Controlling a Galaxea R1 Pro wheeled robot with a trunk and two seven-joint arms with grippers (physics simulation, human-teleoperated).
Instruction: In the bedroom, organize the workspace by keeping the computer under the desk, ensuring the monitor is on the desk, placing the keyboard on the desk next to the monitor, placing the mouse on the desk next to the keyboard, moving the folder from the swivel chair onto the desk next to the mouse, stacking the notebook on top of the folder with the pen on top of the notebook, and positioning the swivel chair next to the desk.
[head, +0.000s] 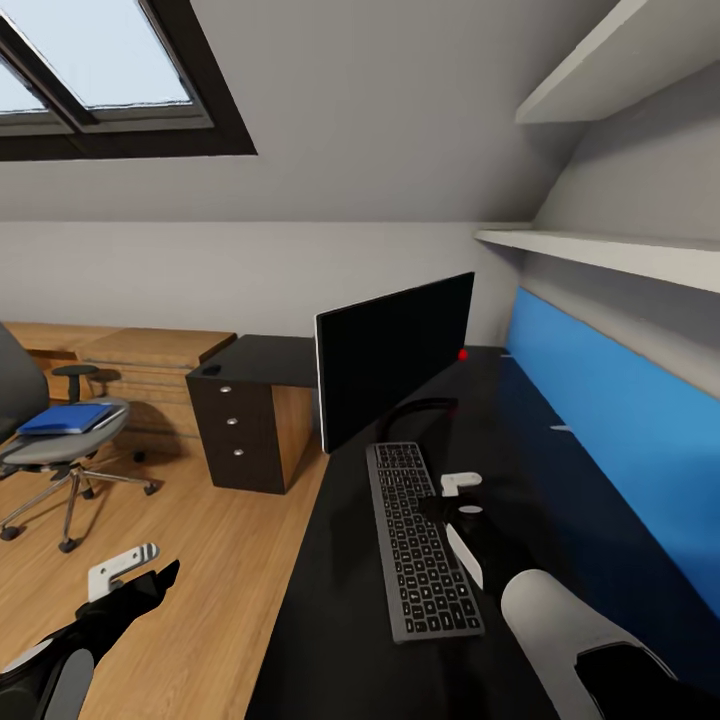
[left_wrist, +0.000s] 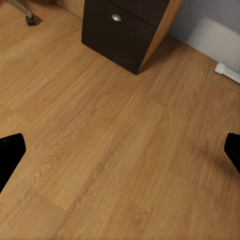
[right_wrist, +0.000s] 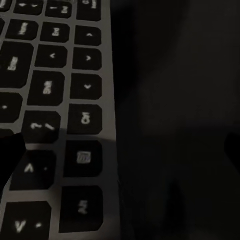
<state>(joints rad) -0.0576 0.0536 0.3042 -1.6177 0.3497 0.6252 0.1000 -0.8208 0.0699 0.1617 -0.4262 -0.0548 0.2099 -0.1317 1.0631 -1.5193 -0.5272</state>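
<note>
Head view: black desk (head: 330, 620) under a sloped ceiling, wood floor (head: 220, 600); both arms' fingers spread, empty.

- Desk (head: 340, 610): showing a black top, with a black drawer unit (head: 235, 430) bearing silver knobs and wood-brown sides.
- Monitor (head: 395, 355): presenting a black face, thin white edge.
- Keyboard (head: 420, 545): displaying a silver-grey frame, black keys, white legends.
- Folder (head: 65, 418): appearing bright blue.
- Swivel chair (head: 60, 450): showing a grey seat, chrome base.
- Floor (left_wrist: 120, 150): showing a light-brown wood grain.
- Wall panel (head: 620, 430): appearing bright blue.
</note>
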